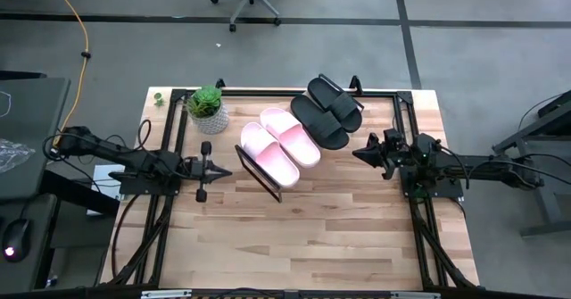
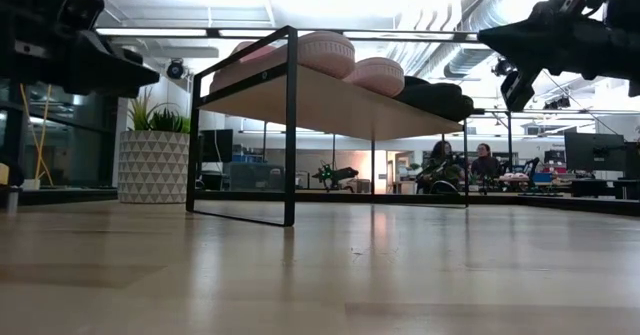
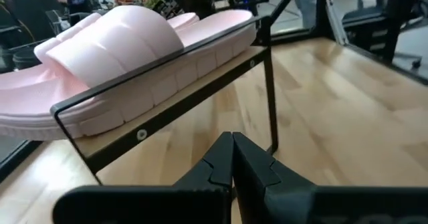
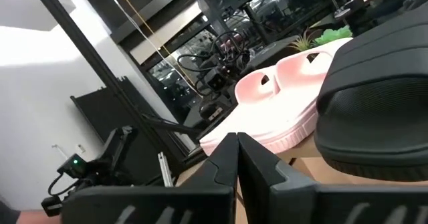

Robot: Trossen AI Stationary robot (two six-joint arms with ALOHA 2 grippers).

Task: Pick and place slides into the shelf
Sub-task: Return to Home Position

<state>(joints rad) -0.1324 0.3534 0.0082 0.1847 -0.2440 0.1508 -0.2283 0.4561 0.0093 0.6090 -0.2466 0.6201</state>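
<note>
End effector L (image 1: 228, 167), R (image 1: 356, 152): closed, horiz.

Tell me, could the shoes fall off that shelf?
Maybe. The shelf is level, but the pink slide lies right at its edge, so a shake might slip it off. The left gripper, shut, points at that corner of the shelf, and a bump there could jolt it. The right gripper, shut, is close to the black slide and could nudge it.
</note>
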